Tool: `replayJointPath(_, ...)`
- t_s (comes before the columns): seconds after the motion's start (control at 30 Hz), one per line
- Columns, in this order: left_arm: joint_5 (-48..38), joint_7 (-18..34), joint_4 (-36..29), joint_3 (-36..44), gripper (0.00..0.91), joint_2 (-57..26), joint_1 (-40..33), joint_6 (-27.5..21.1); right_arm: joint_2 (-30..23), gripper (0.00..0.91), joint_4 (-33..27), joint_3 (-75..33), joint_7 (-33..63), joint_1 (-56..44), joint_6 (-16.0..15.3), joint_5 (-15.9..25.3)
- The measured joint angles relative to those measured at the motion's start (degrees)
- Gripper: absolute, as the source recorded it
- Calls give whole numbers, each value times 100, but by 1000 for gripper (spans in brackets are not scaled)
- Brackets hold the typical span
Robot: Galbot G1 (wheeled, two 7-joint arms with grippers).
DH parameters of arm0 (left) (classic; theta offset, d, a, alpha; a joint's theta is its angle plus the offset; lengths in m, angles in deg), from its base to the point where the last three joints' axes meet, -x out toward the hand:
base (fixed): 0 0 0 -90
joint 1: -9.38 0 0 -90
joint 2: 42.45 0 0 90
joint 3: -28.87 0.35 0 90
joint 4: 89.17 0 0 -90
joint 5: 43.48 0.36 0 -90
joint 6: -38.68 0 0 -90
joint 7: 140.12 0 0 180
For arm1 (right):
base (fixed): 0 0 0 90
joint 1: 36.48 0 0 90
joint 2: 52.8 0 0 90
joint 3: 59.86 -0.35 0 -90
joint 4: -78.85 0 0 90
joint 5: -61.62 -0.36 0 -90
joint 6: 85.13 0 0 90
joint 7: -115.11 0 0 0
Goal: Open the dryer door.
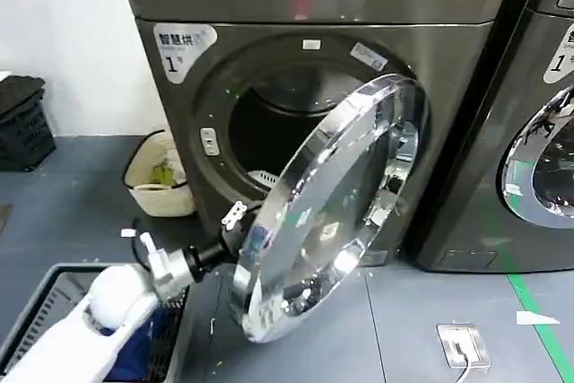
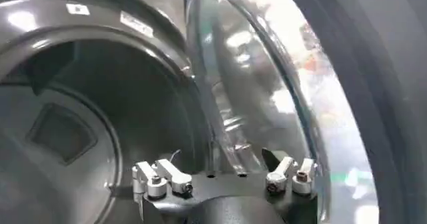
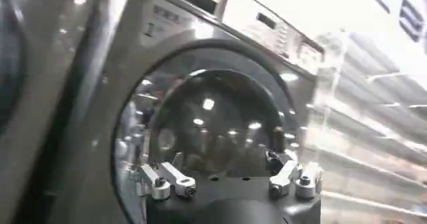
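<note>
Halfway swung out, the dryer door stands right of the drum mouth, since the left gripper, jaws spread and holding nothing, hooks behind its near-left chrome rim to pull it wider.

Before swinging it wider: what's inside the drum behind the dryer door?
Through the opening, a dark drum with something pale at its lower front. The dryer door, held ajar by the left gripper, covers the drum's lower right.
</note>
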State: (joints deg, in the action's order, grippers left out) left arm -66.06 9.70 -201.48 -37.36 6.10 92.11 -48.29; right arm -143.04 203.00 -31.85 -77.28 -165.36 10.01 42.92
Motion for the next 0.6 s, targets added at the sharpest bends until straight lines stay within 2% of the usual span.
replayJointPath(0.2,56,-5,-38,376,907,112,-189,-28,-26,907,-178,-453,264,102,-240,151)
replayJointPath(0.43,145,0,70,927,907,338,-558,-88,-92,907,-261,-952,277,117,-246,185)
replayJointPath(0.6,203,0,174,1292,907,583,-841,-144,-74,907,-264,-1250,322,156,-386,180)
